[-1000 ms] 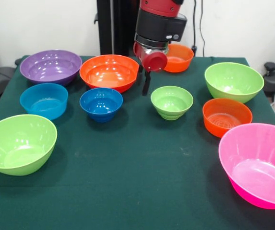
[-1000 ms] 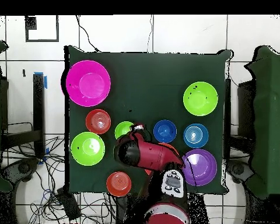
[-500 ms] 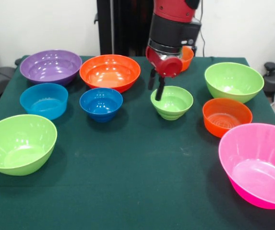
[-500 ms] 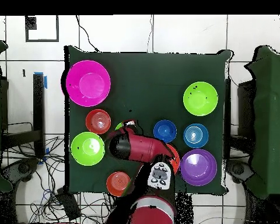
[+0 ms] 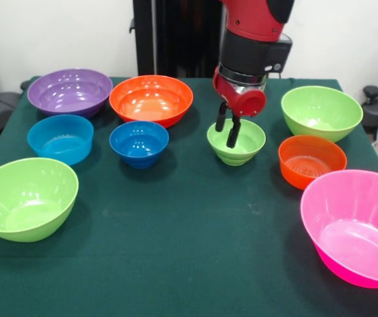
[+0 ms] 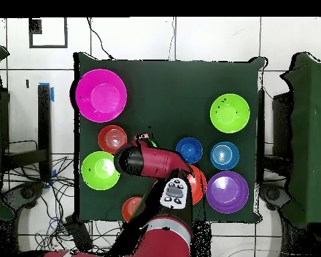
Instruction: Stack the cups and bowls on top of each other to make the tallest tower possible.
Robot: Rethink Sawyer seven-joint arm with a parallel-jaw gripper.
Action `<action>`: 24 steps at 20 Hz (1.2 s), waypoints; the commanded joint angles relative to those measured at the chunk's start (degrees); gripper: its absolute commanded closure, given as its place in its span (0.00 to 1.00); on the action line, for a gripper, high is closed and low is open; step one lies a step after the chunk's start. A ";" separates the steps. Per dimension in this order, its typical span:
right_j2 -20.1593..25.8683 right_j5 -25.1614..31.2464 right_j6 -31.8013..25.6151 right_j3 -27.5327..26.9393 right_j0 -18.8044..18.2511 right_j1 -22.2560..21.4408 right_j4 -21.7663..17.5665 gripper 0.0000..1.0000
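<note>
Front view: red and black arm's gripper (image 5: pixel 228 130) hangs over small footed lime green plastic bowl (image 5: pixel 236 141), fingers (image 5: pixel 232 134) slightly spread, tips inside rim, pinching nothing. Bowl sits mid green tabletop (image 5: pixel 175 251), between small blue footed bowl (image 5: pixel 138 142) and small orange bowl (image 5: pixel 311 160). No stack built. Overhead view: arm hides green bowl.

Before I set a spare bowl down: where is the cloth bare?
Bare: the front middle, between the big lime bowl and the pink bowl. Crowded: the back rows, where the hand hangs open over the small green bowl.
</note>
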 commanded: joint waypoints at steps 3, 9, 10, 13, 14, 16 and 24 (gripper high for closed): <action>3.19 3.06 2.70 -3.05 0.66 3.67 1.23 0.00; 3.26 1.01 2.84 -2.95 0.17 4.71 0.98 0.00; 3.28 0.65 2.92 -2.93 0.06 4.90 0.98 0.00; 3.01 -0.22 3.63 -3.91 0.62 6.57 1.53 0.00; 2.86 -0.46 4.06 -4.40 1.07 7.30 1.88 0.00; 2.65 -0.39 4.45 -5.00 1.40 7.96 2.33 0.00; 1.80 0.24 5.75 -6.91 2.62 9.44 4.47 0.00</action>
